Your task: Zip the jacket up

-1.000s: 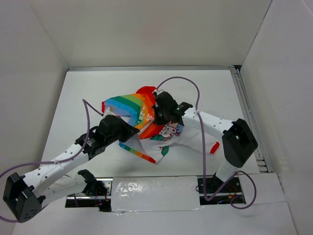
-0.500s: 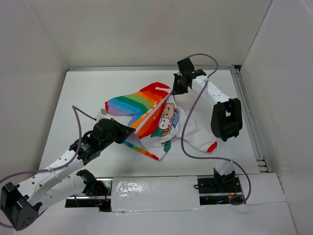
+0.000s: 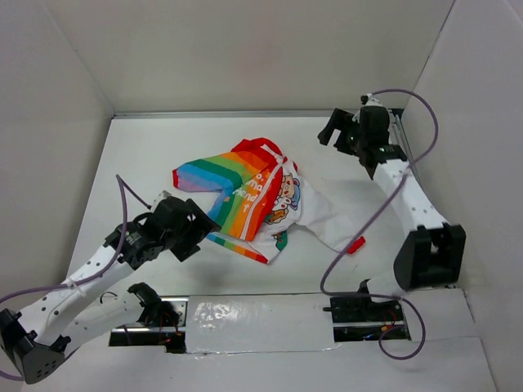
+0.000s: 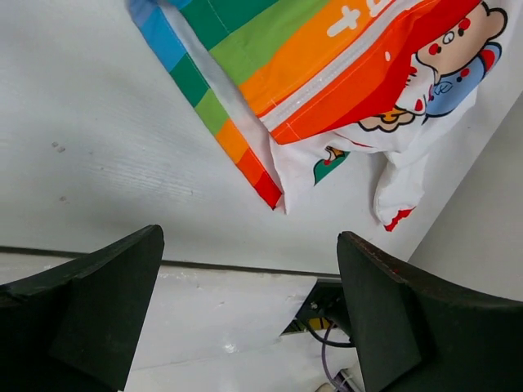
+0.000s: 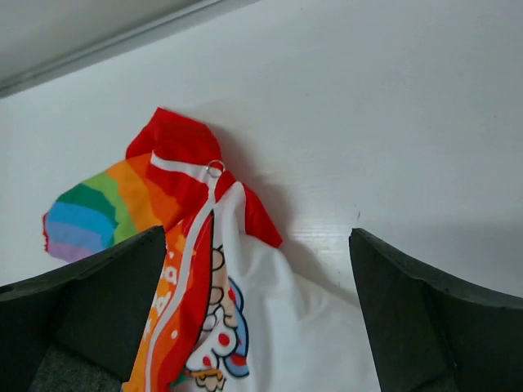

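The jacket [image 3: 257, 196] lies flat mid-table: rainbow panel on the left, cartoon print on white on the right, red collar at the far end. One sleeve trails right to a red cuff [image 3: 356, 244]. In the right wrist view the zip's white line runs up the jacket [image 5: 192, 245] to a ring pull [image 5: 215, 169] at the collar. My left gripper [image 3: 192, 231] is open just left of the rainbow hem, apart from it. Over the back right corner my right gripper [image 3: 337, 131] is open and empty. The left wrist view shows the jacket [image 4: 343, 73] beyond my open left gripper [image 4: 249, 237]. My right gripper [image 5: 256, 237] frames the collar from a distance.
White walls close in the table on three sides. A metal rail [image 3: 413, 188] runs along the right edge. The arms' base plates and a white taped strip [image 3: 253, 314] line the near edge. Purple cables loop off both arms.
Both grippers have opened and let go of the jacket. The right arm swung from the collar out to the back right corner. The left gripper drew back left. The jacket settled flat.
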### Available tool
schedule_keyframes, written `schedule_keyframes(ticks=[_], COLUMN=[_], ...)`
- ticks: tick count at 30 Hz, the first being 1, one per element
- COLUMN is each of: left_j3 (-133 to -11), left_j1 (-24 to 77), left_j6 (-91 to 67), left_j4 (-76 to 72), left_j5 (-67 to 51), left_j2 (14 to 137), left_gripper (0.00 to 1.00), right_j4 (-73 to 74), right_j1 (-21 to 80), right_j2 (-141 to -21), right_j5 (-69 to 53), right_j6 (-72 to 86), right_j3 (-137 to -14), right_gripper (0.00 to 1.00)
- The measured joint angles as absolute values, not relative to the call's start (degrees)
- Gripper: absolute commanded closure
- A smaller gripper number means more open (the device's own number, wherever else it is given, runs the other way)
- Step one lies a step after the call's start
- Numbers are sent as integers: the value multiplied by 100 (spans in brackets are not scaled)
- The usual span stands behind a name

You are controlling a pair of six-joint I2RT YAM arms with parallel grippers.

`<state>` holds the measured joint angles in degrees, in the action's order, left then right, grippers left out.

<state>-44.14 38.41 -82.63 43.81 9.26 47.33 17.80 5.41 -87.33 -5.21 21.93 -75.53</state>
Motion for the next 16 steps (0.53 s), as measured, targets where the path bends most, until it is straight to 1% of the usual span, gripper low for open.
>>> schedule_keyframes(ticks=[4, 8, 11, 16], left_j3=[-5078, -5522, -5631, -5623], left_j1=[3841, 3837, 3800, 3756], left_j6=[-8066, -7732, -7487, -7122], left_j4=[4851, 5070, 5131, 5148], left_j5=[1007, 1103, 1194, 1168], left_j2=[4941, 5159, 5194, 5006], left_gripper=[1, 1, 1, 1], right_j4=[1579, 1678, 1883, 2202], right_j1=[423, 305, 305, 298], right_j2=[-7343, -6156, -5406, -4331], right_j5=[-309, 167, 532, 779], right_j6=[2493, 2718, 2860, 3026], right_j3=[-6497, -5474, -4895, -4281], right_gripper=[0, 0, 0, 0])
